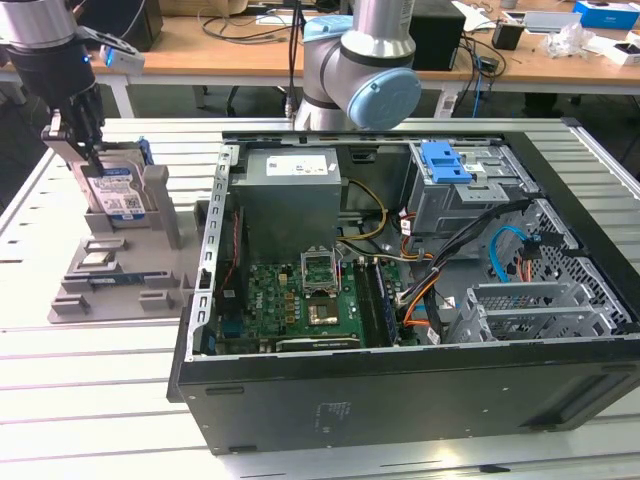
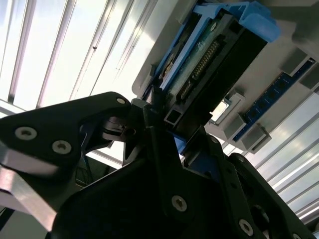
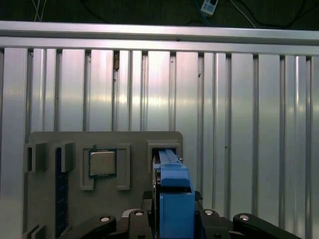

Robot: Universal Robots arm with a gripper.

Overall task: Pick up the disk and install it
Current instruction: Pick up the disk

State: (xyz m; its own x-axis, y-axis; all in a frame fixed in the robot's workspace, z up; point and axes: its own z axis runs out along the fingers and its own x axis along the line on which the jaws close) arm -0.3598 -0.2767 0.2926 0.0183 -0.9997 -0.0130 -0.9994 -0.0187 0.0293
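Jaws downward, tight on disk

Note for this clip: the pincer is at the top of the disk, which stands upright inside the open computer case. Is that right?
Not quite. The pincer is at the top of the disk, and the disk stands upright. But it stands in the grey holder on the table, outside the open computer case, towards the exterior view's left. The exterior view shows this.
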